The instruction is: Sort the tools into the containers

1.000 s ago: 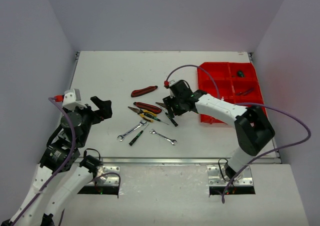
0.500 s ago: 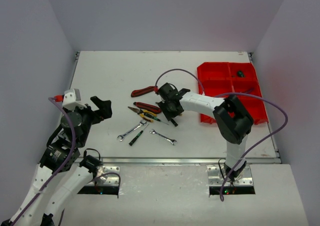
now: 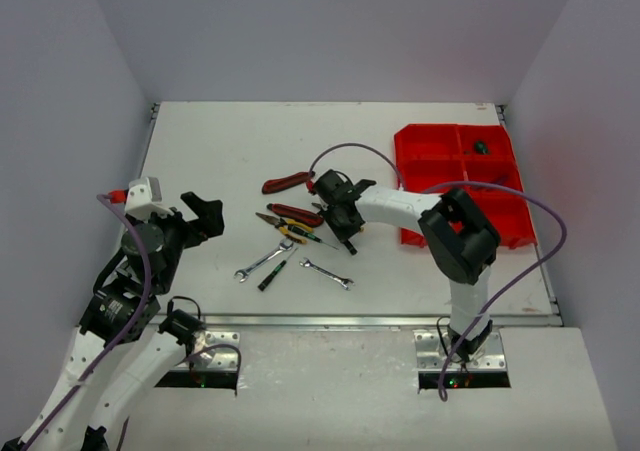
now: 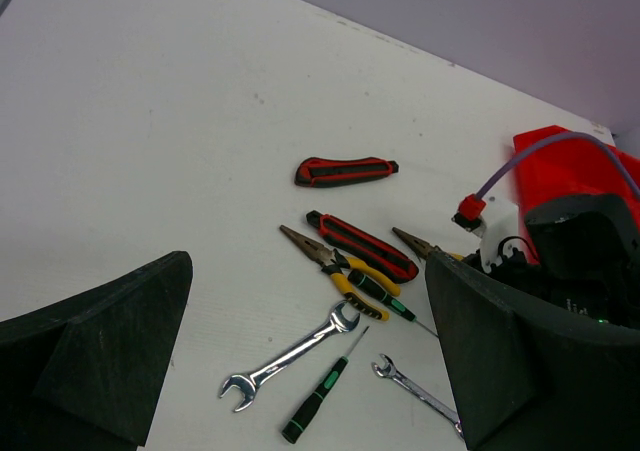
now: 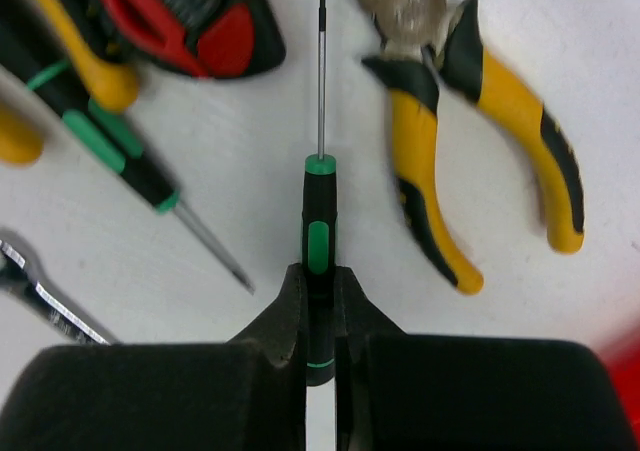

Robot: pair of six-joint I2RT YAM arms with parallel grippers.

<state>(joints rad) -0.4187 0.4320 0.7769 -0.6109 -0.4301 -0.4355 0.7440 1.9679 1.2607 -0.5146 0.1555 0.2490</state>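
My right gripper (image 5: pixel 318 281) is shut on the black handle of a green-banded screwdriver (image 5: pixel 317 216) that lies flat on the table, shaft pointing away. Yellow-black pliers (image 5: pixel 470 141) lie just to its right. A second green screwdriver (image 5: pixel 110 141) and a red-black handle (image 5: pixel 180 11) are to its left. In the top view the right gripper (image 3: pixel 340 221) is at the right end of the tool cluster, left of the red tray (image 3: pixel 432 143). My left gripper (image 4: pixel 310 371) stands wide open above the table, holding nothing. A silver wrench (image 4: pixel 290 359) and a green screwdriver (image 4: pixel 318 399) lie below it.
A red-black tool (image 3: pixel 288 182) lies apart, behind the cluster. A small wrench (image 3: pixel 327 273) is nearest the front edge. The tray holds a dark item (image 3: pixel 481 147) and a reddish tool (image 3: pixel 490 183). Purple cables loop over both arms.
My right gripper moved left over the tool cluster, came down, and its jaws closed onto the screwdriver's handle. The left arm has not moved.
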